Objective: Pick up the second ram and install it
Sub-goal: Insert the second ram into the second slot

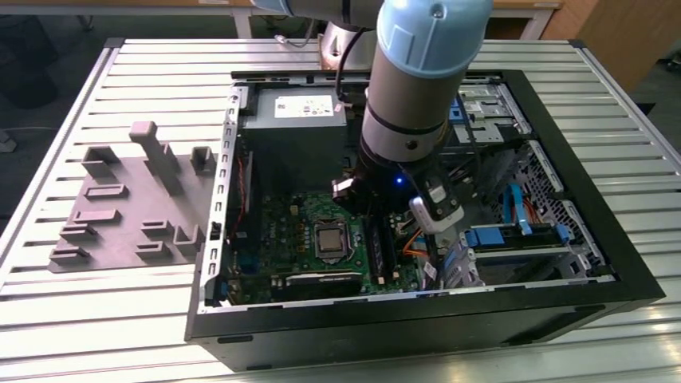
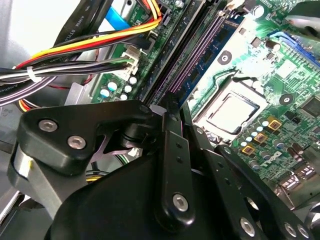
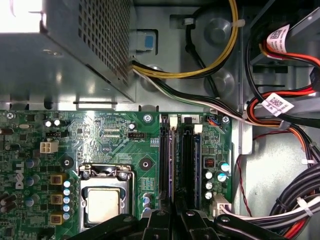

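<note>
We find the gripper (image 2: 170, 107) low over the motherboard (image 3: 100, 135), fingers closed on the second ram (image 3: 171, 165), standing edgewise in its slot. Light, stiff, fragile: we judge the edges the safest hold.

A ribbed, pale metal desk (image 1: 127, 319) spans the exterior view, glossy with reflected light toward 5 o'clock. At 1 o'clock stands wooden furniture (image 1: 623, 32), and dark floor (image 1: 48, 48) shows at 10 o'clock.

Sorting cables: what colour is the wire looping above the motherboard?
Yellow wire, clearest in the first wrist view.
</note>
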Controlling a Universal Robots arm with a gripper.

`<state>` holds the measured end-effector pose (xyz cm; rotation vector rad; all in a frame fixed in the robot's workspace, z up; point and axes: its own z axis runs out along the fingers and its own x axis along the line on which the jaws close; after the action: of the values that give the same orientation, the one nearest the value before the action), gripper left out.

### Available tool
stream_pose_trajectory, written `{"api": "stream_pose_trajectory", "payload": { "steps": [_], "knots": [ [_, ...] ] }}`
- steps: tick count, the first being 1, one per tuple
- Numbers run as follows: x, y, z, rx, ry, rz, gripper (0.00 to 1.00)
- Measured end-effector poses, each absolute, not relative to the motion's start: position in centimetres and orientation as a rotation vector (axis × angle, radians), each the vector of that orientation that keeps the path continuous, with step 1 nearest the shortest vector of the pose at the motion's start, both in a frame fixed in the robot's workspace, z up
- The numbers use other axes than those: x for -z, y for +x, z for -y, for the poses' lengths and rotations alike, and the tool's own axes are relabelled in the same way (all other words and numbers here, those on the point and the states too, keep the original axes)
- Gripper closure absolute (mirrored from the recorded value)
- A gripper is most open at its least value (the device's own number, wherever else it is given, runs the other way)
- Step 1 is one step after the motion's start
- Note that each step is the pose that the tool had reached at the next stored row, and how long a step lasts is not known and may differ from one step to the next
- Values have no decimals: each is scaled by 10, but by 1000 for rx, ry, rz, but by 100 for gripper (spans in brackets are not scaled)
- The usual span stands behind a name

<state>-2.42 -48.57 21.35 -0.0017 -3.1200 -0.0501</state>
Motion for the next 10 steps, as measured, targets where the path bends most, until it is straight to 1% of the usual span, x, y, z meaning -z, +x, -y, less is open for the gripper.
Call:
{"api": "stream_pose_trajectory", "payload": {
  "steps": [10],
  "knots": [
    [-211,-24,486,50,-2,3118,85]
  ]
}}
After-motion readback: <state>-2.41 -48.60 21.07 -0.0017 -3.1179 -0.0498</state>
